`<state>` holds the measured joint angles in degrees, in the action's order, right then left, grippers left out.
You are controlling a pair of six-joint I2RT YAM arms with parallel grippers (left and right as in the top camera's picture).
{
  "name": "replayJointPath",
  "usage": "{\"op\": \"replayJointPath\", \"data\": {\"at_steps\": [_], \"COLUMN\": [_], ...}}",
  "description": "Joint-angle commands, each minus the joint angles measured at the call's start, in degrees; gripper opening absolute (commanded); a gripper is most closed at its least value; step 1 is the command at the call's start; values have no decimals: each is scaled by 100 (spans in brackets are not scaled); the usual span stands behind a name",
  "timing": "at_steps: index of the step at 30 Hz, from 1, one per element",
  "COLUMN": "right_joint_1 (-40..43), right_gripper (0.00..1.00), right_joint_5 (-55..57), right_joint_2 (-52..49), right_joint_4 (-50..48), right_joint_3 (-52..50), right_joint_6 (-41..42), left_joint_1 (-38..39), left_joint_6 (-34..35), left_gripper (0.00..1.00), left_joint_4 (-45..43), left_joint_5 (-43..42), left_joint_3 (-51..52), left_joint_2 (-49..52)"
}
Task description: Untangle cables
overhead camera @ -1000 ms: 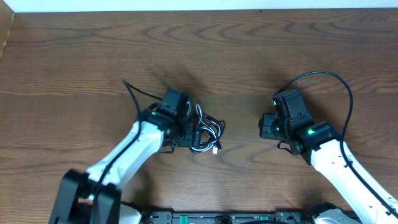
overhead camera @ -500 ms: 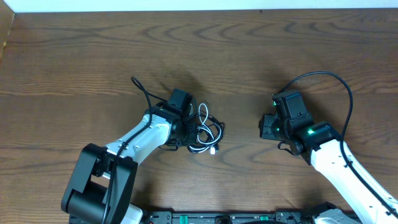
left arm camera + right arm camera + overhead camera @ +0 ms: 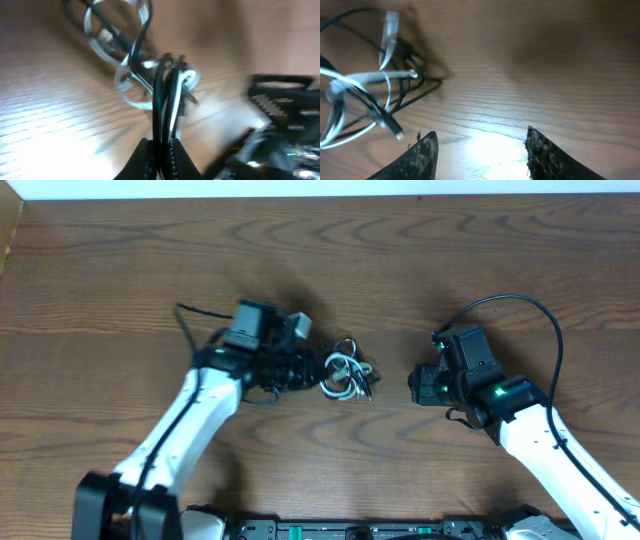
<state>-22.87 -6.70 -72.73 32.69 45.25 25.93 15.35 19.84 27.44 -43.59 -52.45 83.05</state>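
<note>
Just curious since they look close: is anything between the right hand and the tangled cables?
Nothing visible does. Only bare table lies between the right hand and the cables; the left hand grips them from the other side.

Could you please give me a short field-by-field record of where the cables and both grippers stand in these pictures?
surface: brown wooden table
cables: one tangled bunch of white and black cords, held between the two arms
left gripper: shut on the cables, pinching black and white strands together
right gripper: open, nothing between its fingers, beside the bunch and apart from it
lifted or resting: lifted
untangled: not yet
</note>
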Motion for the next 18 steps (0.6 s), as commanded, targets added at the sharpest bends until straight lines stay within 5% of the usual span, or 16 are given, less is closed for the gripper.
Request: {"op": "replayJointPath", "data": {"at_steps": [1, 6, 10, 18], "right_joint_1": [-4, -7, -9, -9], "right_gripper": [54, 58, 60, 59], "right_joint_5": [-1032, -2343, -2258, -2033], "right_joint_2": [-2, -2, -4, -4], "right_joint_4": [-225, -761, -935, -1513], "right_joint_3": [4, 4, 4, 4], "right_joint_6": [-546, -997, -994, -1432], "left_joint_1": [-192, -203, -203, 140], "left_joint_6": [306, 579, 575, 81], "left_gripper": [7, 7, 7, 7], "left_joint_4": [-76, -365, -949, -999], "left_joint_5": [-1008, -1663, -2638, -2669], "left_joint_3": [-90, -90, -90, -87], "left_joint_2": [-76, -70, -70, -70]}}
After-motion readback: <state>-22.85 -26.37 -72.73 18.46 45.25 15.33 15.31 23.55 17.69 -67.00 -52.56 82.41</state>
